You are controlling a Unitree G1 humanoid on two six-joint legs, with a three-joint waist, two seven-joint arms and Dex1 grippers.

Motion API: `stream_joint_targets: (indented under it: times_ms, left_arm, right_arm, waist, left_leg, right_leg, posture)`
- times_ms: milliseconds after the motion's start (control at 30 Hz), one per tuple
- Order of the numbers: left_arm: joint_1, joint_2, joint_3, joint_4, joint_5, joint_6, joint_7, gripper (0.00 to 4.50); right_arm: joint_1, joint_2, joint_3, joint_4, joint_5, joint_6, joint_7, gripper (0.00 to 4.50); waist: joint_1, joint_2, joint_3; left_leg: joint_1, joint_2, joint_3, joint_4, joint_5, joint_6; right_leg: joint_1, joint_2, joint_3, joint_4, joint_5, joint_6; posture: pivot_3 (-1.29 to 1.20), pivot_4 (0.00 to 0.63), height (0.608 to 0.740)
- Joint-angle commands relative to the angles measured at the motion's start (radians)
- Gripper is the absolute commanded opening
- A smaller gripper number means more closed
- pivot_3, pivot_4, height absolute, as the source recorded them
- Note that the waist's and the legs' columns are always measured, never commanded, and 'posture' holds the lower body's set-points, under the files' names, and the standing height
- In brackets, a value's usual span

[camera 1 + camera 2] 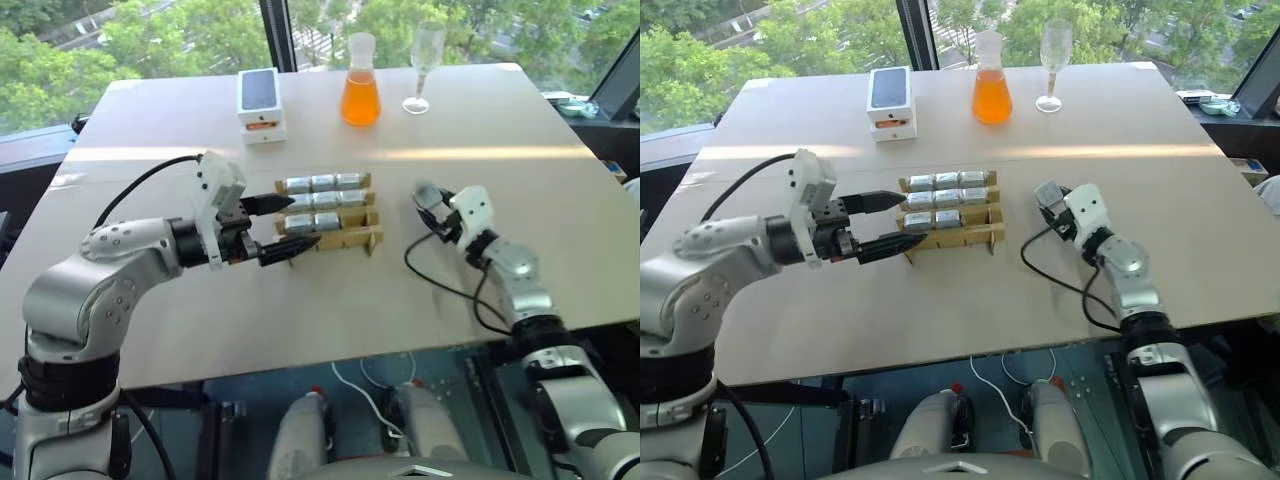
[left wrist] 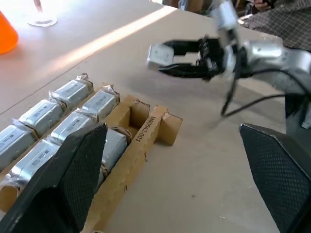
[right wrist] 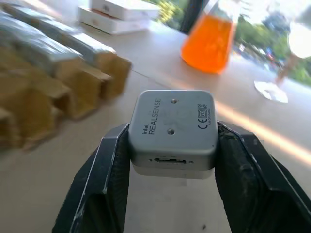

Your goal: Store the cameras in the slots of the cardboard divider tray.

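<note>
Camera (image 3: 172, 133) between right gripper (image 3: 172, 160) fingers.

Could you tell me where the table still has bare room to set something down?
Free: the near strip of the beige table in front of the tan cardboard divider tray, and its far right corner beyond the clear wine glass. Crowded: around the tray, between the open left tool and the right tool gripping a silver-grey boxy camera.

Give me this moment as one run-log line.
right gripper: shut on camera, lifted off table | left gripper: open beside divider tray | tray: eight cameras slotted, one slot empty
</note>
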Motion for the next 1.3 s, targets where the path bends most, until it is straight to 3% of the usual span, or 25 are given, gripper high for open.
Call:
stream_joint_targets:
  times_ms: [33, 233, 367, 567, 633, 867, 1300]
  left_arm:
    - [-0.105, 0.019, -0.091, 0.111, 0.066, -0.084, -0.097, 4.50]
    - [-0.305, -0.043, -0.232, 0.353, 0.159, -0.189, -0.240, 4.50]
    - [-0.408, -0.060, -0.340, 0.524, 0.255, -0.280, -0.384, 4.50]
    - [-0.523, -0.091, -0.421, 0.668, 0.332, -0.345, -0.557, 4.50]
    - [-0.564, -0.106, -0.449, 0.710, 0.360, -0.354, -0.605, 4.50]
    - [-0.607, -0.119, -0.521, 0.698, 0.378, -0.335, -0.698, 4.50]
    - [-0.620, -0.122, -0.587, 0.721, 0.424, -0.385, -0.698, 4.50]
  right_arm:
    - [-0.027, -0.045, 0.066, -0.177, 0.021, -0.058, 0.166, 1.90]
    - [-0.076, -0.099, 0.175, -0.301, -0.119, -0.211, 0.233, 1.90]
    - [-0.141, -0.145, 0.236, -0.272, -0.339, -0.437, 0.169, 1.90]
    - [-0.168, -0.166, 0.288, -0.219, -0.459, -0.553, 0.103, 1.90]
    - [-0.180, -0.160, 0.283, -0.215, -0.553, -0.590, 0.023, 1.90]
    - [-0.222, -0.164, 0.335, -0.192, -0.681, -0.624, -0.046, 1.90]
    - [-0.289, -0.169, 0.363, -0.114, -0.710, -0.647, -0.129, 1.90]
  waist:
    - [-0.001, 0.000, 0.000]
    - [0.009, 0.000, 0.000]
    - [0.012, 0.000, 0.000]
    - [0.013, 0.000, 0.000]
    - [0.013, 0.000, 0.000]
    - [0.009, 0.000, 0.000]
    - [0.011, 0.000, 0.001]
  left_leg:
    - [0.000, 0.000, 0.000, 0.000, 0.000, 0.000]
    - [-0.001, 0.000, 0.002, -0.001, 0.000, 0.000]
    - [-0.003, -0.001, 0.003, 0.000, 0.000, 0.000]
    - [-0.007, -0.001, 0.003, 0.000, 0.000, 0.000]
    - [-0.011, -0.001, 0.003, 0.003, 0.000, 0.000]
    - [-0.010, -0.001, 0.000, 0.004, 0.000, 0.000]
    - [-0.010, -0.001, 0.000, 0.004, 0.000, 0.000]
  right_leg:
    - [0.000, 0.001, 0.000, 0.000, 0.000, 0.000]
    - [-0.002, 0.004, 0.000, 0.000, 0.000, 0.000]
    - [-0.003, 0.004, 0.001, -0.003, 0.000, 0.000]
    - [-0.004, 0.004, -0.001, -0.005, 0.001, -0.001]
    - [-0.006, 0.004, -0.003, -0.005, 0.001, -0.001]
    - [-0.006, 0.004, -0.003, -0.005, 0.000, -0.001]
    - [-0.006, 0.004, -0.003, -0.004, 0.001, -0.001]
  posture:
    - [0.00, 0.150, 0.740]
    - [0.00, 0.150, 0.740]
    - [0.00, 0.150, 0.740]
    - [0.00, 0.150, 0.740]
    - [0.00, 0.150, 0.740]
    - [0.00, 0.150, 0.740]
    - [0.00, 0.150, 0.740]
